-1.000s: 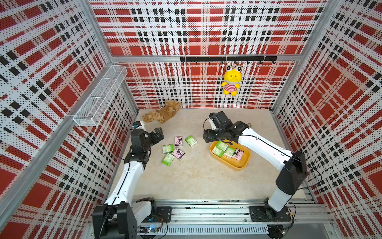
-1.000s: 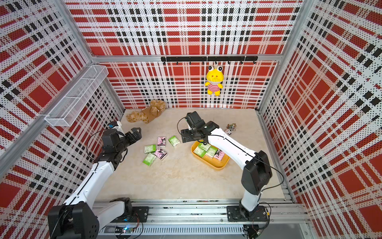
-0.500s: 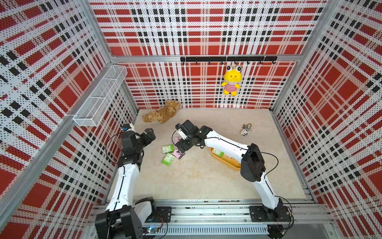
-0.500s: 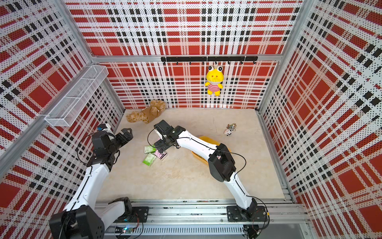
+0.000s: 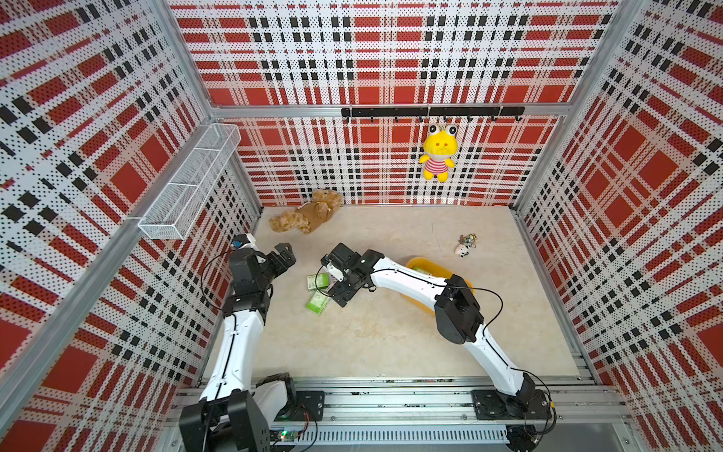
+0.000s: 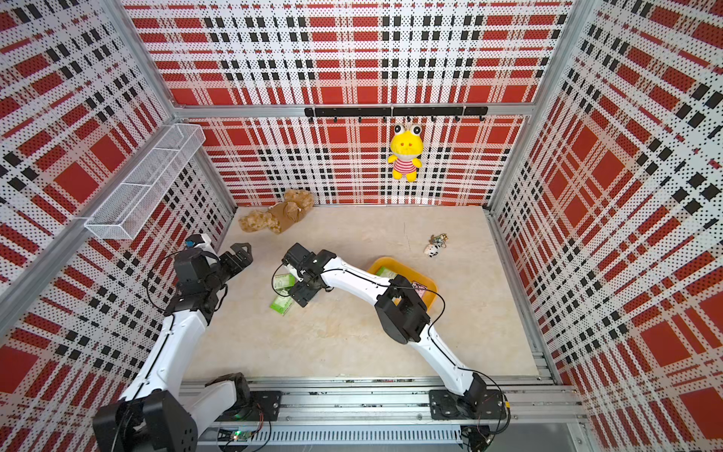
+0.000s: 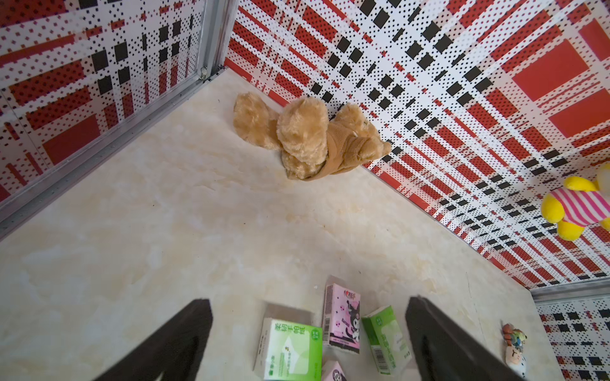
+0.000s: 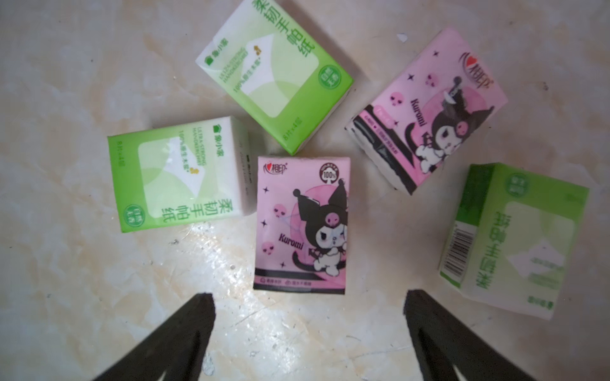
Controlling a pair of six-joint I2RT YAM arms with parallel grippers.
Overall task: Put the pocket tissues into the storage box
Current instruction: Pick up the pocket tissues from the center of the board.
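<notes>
the right gripper (image 8: 308, 297) hung over the loose pocket tissues (image 8: 302, 224) on the counter (image 8: 66, 280), its jaws spread wide and holding nothing. five packets lay flat below it, three green and two pink, and one pink packet sat just ahead of the gap between the jaws. the storage box (image 5: 416, 263) lay partly hidden under the right arm (image 5: 410, 278), apart from those packets. a green packet (image 6: 385, 272) showed inside it. the left gripper (image 7: 308, 300) was also wide and empty, near the left wall.
</notes>
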